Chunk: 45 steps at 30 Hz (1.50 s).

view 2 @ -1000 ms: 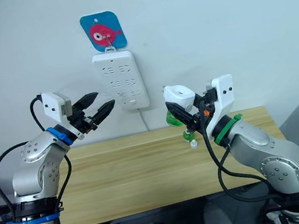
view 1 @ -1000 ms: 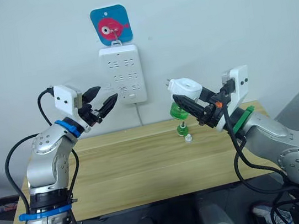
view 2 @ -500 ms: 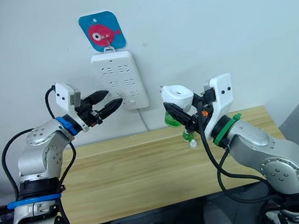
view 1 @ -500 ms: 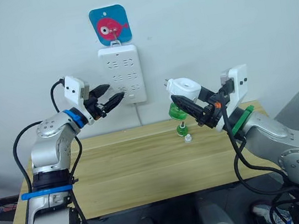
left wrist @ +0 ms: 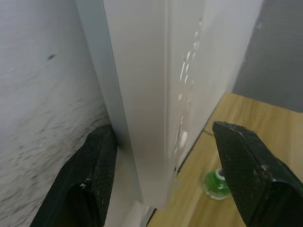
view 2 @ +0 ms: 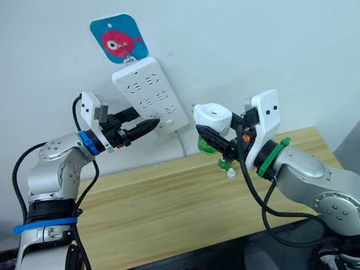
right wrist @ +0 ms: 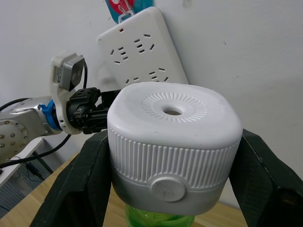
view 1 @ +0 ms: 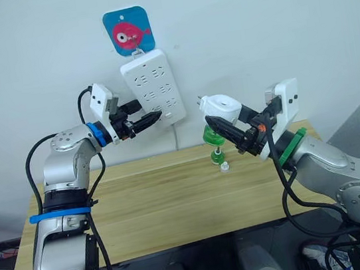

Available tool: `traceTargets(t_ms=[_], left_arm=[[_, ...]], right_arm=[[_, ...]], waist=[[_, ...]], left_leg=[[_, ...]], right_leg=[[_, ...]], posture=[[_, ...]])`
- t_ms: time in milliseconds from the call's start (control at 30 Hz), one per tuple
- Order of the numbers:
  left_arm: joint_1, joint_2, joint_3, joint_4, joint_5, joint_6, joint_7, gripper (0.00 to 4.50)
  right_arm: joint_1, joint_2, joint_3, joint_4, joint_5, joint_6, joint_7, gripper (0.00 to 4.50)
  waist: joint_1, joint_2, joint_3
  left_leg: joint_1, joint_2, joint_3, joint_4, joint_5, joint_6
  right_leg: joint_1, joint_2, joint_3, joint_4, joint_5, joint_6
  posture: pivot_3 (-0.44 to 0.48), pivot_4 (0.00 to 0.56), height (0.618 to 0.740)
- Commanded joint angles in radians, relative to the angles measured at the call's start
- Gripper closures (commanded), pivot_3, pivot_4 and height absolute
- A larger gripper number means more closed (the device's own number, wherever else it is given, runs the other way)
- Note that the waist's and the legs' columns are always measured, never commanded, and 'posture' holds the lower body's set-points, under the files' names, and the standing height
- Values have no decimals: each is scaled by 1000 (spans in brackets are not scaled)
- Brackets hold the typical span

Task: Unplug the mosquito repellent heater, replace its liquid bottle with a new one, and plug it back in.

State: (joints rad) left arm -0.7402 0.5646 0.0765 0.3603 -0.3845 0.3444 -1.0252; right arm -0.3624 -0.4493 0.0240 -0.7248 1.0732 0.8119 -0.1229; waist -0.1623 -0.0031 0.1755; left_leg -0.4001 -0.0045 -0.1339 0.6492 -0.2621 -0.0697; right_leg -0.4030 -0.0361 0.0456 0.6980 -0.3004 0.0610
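Note:
My right gripper is shut on the white mosquito repellent heater, held in the air over the table's back edge. A green bottle hangs under the heater. A second small green bottle stands on the table right below, with a small white piece next to it. Which one is the new one I cannot tell. My left gripper is open, its fingers straddling the lower side edge of the white power strip. One finger sits between the strip and the wall.
The power strip hangs tilted on the wall from a hook under a blue fish sticker, its cord dropping behind the wooden table.
My left arm has reached right until its fingers straddle the strip's edge. The strip now hangs tilted, its bottom swung right. The right arm and heater have held still.

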Motion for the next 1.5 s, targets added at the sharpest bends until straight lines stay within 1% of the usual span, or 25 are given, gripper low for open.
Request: traceTargets(t_ms=[33, 133, 167, 233, 267, 367, 400, 500, 633, 767, 1000, 1200, 1500], left_arm=[[-37, 2, 9, -27, -19, -2, -23, 1234], [-39, 1, 5, -24, -13, -6, -26, 1234], [-40, -2, 5, -23, -11, -8, -24, 1403], [-39, -10, 3, -27, -11, -7, -17, 1807], [-38, -12, 2, -29, -10, -8, -15, 2159], [-33, -16, 2, -34, -10, -6, -12, 3018], [-32, -18, 2, -36, -11, -4, -11, 3193], [-29, -19, 1, -42, -11, -1, -9, 3196], [-17, -17, 5, -63, -16, 12, -2, 3196], [3, -16, 6, -88, -17, 24, 4, 3196], [16, -17, 6, -111, -22, 37, 14, 3196], [21, -14, 5, -121, -22, 37, 20, 3196], [25, -8, 1, -129, -21, 40, 17, 3196]], right_arm=[[-2, 3, -5, -49, -4, -9, 20, 1474], [-10, 5, 6, -46, -18, -5, 30, 1474], [-17, 5, 14, -42, -29, -3, 33, 1474], [-40, 6, 40, -26, -69, 7, 35, 1474], [-52, 7, 56, -17, -94, 12, 35, 1474], [-88, 21, 99, 17, -165, 26, 34, 1474], [-103, 29, 117, 32, -192, 29, 35, 1474], [-139, 56, 150, 65, -256, 37, 45, 1474], [-212, 96, 238, 143, -395, 35, 53, 1475], [-257, 158, 270, 213, -495, 14, 68, 1475], [-270, 220, 274, 278, -613, -4, 116, 1475], [-264, 252, 261, 302, -669, -8, 161, 1475], [-266, 293, 273, 316, -749, -43, 218, 1475]], waist=[[-2, 0, 0], [-4, 0, 0], [-4, 0, 0], [-4, 0, 0], [-4, 0, 0], [-3, -1, -1], [-3, -1, -1], [-3, -1, -1], [-3, -1, -1], [-3, -3, -2], [-4, -4, -5], [-4, -5, -6], [-8, -6, -8]], left_leg=[[0, 0, 0, 0, 0, 0], [0, 0, 0, 0, 0, 0], [0, 0, 0, 0, 0, 0], [0, 0, 0, 0, 0, 0], [0, 0, 0, 0, 0, -1], [0, 0, 0, 0, 2, -3], [0, 0, 0, 0, 2, -3], [0, -1, -1, 1, 2, -4], [0, -1, -1, 1, 2, -4], [0, -1, -1, 1, 3, -5], [0, -1, -1, 1, 3, -5], [0, -1, -1, 1, 3, -5], [0, -1, -1, 1, 3, -5]], right_leg=[[0, 0, 0, 0, 0, 0], [0, 0, 0, 0, 0, 0], [0, 0, 0, 0, 0, 0], [0, 0, 0, 0, 0, 0], [0, 0, 0, 0, 0, 0], [0, 0, 0, 0, 0, 0], [0, 0, 0, 0, 0, 0], [0, -1, 0, 0, 0, 0], [0, -1, 0, 0, 0, 0], [0, -2, -1, 0, 0, 0], [-1, -2, -1, 0, 0, 0], [-1, -2, -1, 1, 0, 0], [-1, -2, -1, 1, 0, 0]], posture=[[-196, 132, 734], [-195, 130, 734], [-196, 130, 734], [-194, 127, 734], [-194, 127, 734], [-187, 122, 734], [-186, 122, 734], [-178, 118, 734], [-171, 115, 734], [-164, 114, 734], [-153, 113, 734], [-148, 111, 734], [-144, 111, 734]])
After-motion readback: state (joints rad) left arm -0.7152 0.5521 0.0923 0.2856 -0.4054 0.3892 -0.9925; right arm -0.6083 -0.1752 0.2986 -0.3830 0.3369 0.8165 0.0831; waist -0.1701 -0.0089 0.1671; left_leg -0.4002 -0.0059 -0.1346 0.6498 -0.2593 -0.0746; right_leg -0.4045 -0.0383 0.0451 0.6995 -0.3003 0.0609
